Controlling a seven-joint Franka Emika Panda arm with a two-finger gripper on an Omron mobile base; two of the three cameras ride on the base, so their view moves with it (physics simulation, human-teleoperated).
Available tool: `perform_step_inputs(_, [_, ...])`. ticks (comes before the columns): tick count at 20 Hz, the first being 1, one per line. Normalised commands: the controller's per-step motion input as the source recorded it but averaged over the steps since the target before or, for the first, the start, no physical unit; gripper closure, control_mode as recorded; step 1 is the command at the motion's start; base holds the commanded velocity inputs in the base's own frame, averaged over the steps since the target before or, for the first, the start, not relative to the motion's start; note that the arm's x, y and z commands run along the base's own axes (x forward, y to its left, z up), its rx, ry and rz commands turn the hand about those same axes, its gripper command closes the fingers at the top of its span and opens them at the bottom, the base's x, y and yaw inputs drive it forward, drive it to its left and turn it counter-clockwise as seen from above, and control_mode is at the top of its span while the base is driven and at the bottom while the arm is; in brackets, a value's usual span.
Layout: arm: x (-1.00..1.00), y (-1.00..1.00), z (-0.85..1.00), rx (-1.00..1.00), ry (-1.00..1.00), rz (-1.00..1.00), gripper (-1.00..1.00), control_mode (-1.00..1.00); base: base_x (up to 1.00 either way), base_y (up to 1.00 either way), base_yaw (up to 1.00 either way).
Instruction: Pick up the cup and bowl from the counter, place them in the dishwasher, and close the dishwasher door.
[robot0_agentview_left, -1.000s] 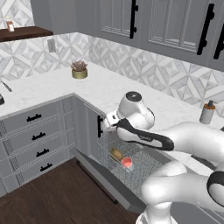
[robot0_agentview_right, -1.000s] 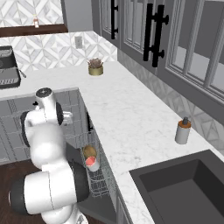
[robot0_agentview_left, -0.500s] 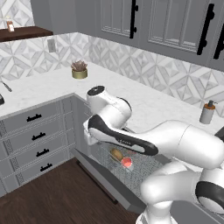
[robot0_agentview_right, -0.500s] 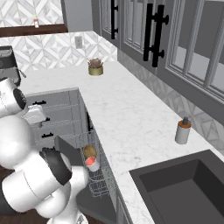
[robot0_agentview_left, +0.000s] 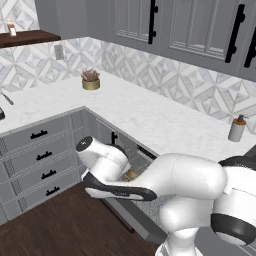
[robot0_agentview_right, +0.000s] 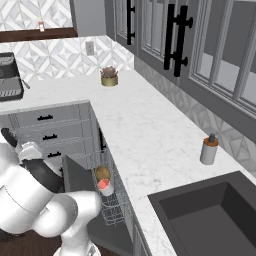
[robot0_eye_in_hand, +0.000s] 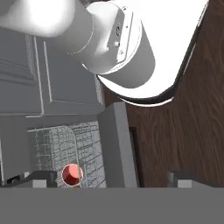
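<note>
The end effector (robot0_eye_in_hand: 111, 178) hung low beside the dishwasher door (robot0_eye_in_hand: 117, 144), fingers spread wide and holding nothing. That flat grey door stood partly lowered, its long edge running along the cabinet front. In the wire rack (robot0_agentview_right: 111, 204) sat the golden-brown wooden bowl (robot0_agentview_right: 102, 173) and, just beside it, the short round cup (robot0_agentview_right: 104, 186), upright, its salmon-red mouth facing up. The white marble-look surface (robot0_agentview_right: 145, 145) ran above.

A kitchen: marble counter (robot0_agentview_right: 145, 135), sink (robot0_agentview_right: 210, 220), grey drawers (robot0_agentview_left: 40, 150), upper cabinets (robot0_agentview_left: 200, 30), open dishwasher (robot0_agentview_right: 107, 200) beside the arm.
</note>
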Motion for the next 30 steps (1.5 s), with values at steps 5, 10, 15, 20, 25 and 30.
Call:
perform_step_inputs(5, [0.13, 0.49, -0.61, -0.09, 0.00, 0.00, -1.00, -1.00, 0.00, 0.00, 0.00])
perform_step_inputs(10, [0.30, 0.63, -0.73, -0.22, 0.00, 0.00, -1.00, -1.00, 0.00, 0.00, 0.00])
perform_step_inputs(15, [0.45, 0.28, -0.71, -0.16, 0.00, -0.02, -1.00, -1.00, 0.00, 0.00, 0.00])
perform_step_inputs(20, [0.35, 0.11, -0.64, -0.14, 0.00, 0.00, -1.00, -1.00, 0.00, 0.00, 0.00])
perform_step_inputs(25, [0.37, 0.42, -0.69, -0.19, 0.00, -0.07, -1.00, -1.00, 0.00, 0.00, 0.00])
perform_step_inputs(30, [0.24, 0.21, -0.40, -0.13, 0.00, -0.13, -1.00, -1.00, 0.00, 0.00, 0.00])
